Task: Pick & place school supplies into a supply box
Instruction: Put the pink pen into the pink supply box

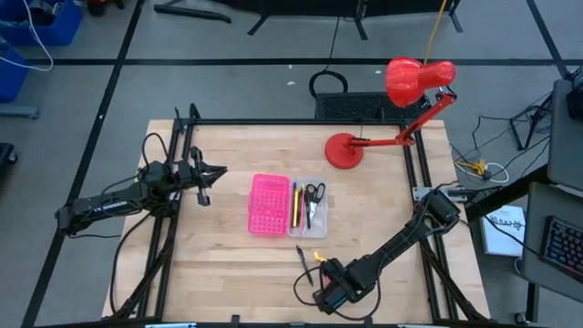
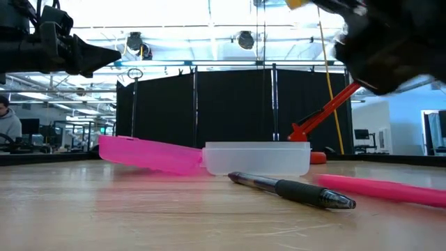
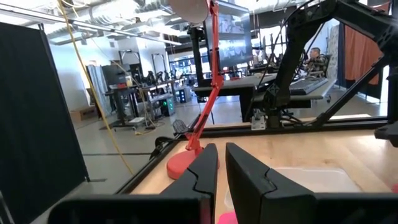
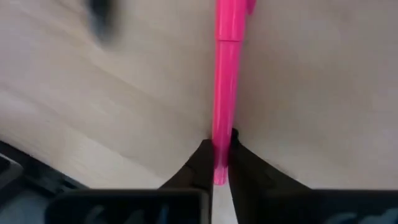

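Note:
The supply box lies open mid-table, its pink half (image 1: 269,205) beside the clear tray (image 1: 310,221). Black-handled scissors (image 1: 314,193) and yellow and pink pens (image 1: 295,205) lie in the tray. A black pen (image 1: 302,264) (image 2: 293,188) lies flat on the wood near the table's near edge. My right gripper (image 1: 330,290) (image 4: 219,149) is just right of that pen, shut on a pink pen (image 4: 227,74) (image 2: 383,188). My left gripper (image 1: 208,182) (image 3: 221,155) hovers left of the box, open by a narrow gap, holding nothing. My right gripper pinches the pink pen at one end (image 4: 219,140) between its two fingertips, coming from above. The pen runs on straight past the fingers, low over the wood. Whether its far part rests on the table I cannot tell.
A red desk lamp stands at the table's far right, base (image 1: 344,150) on the wood and head (image 1: 414,80) past the far edge. Something small and yellow (image 1: 319,258) shows by the right gripper. Bare wood lies left of the box and along the near edge.

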You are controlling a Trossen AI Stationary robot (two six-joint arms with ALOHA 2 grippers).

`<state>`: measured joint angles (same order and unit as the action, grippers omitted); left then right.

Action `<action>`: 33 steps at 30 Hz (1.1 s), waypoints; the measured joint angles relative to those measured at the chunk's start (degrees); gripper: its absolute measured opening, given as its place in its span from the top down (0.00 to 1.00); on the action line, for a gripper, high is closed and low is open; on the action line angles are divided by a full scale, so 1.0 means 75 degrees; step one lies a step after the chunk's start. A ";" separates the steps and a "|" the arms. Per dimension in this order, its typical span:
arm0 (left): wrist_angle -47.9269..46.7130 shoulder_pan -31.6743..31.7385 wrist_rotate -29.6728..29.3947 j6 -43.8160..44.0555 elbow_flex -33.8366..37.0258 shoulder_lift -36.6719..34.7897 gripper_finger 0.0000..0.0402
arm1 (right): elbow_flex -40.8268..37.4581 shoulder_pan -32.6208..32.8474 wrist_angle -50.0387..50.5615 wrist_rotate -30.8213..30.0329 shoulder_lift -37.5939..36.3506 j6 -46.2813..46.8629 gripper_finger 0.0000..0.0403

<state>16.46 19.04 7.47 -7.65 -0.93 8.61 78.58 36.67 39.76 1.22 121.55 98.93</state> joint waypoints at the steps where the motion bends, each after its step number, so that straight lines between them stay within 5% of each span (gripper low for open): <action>1: -0.0002 0.0001 0.0003 -0.0002 0.0000 0.0001 0.90 | -0.0004 0.0008 -0.0132 -0.0266 -0.0018 -0.0073 0.96; 24: -0.0303 -0.0001 0.0023 0.0302 0.0000 -0.0001 0.90 | -0.0057 0.0449 -0.0781 -0.2991 -0.1712 0.0053 0.96; 33: -0.0401 0.0001 0.0075 0.0850 0.0000 -0.0001 0.90 | -0.0033 -0.1202 -0.0887 -0.3225 -0.2720 -0.1608 0.96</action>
<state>13.45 19.05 8.03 -1.27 -0.93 8.61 78.33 27.66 33.11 -22.97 101.15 86.87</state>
